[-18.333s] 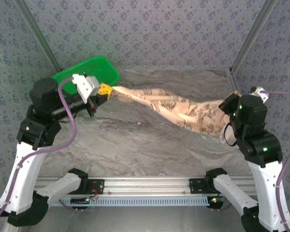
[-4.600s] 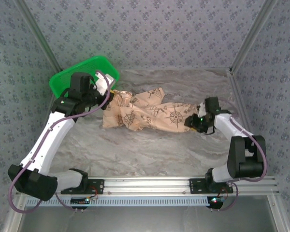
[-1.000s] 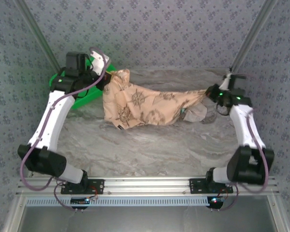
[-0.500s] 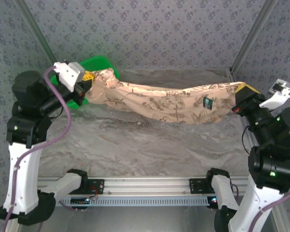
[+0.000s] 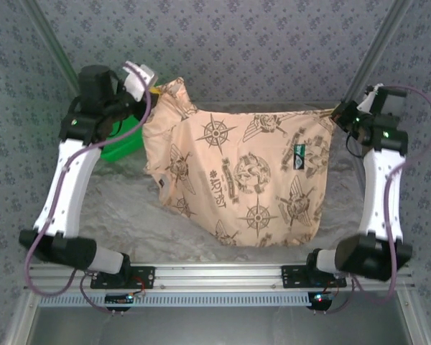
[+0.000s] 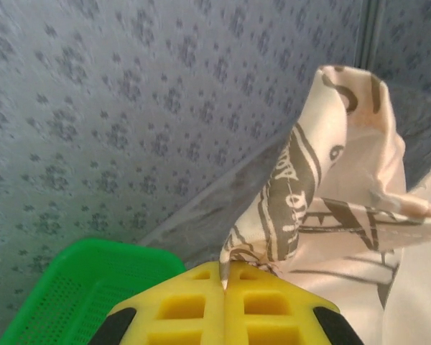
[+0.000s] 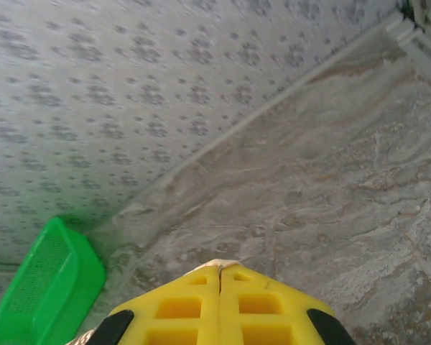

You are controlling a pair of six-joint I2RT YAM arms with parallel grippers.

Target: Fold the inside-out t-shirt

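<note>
**T-shirt held spread between both grippers, printed side up.**

Top view: the t-shirt [image 5: 251,172] hangs as a broad sheet over the table [image 5: 122,215]. Its lower edge droops toward the near rail; contact with the table cannot be told. The left gripper [image 5: 152,92] pinches the upper left corner above the green basket [image 5: 122,144], and the right gripper [image 5: 335,113] pinches the upper right corner at the far right.
Left wrist view: the yellow fingers [image 6: 179,305] are pressed together with no gap. A bunched fold of the t-shirt [image 6: 330,187] is clamped at their tips and rises to the right, with the basket [image 6: 65,287] at lower left.
Right wrist view: the fingers [image 7: 266,305] are closed flush, with a pale sliver of cloth at their seam. The table [image 7: 330,201] lies beyond, and the basket [image 7: 43,287] lies at far left.
</note>
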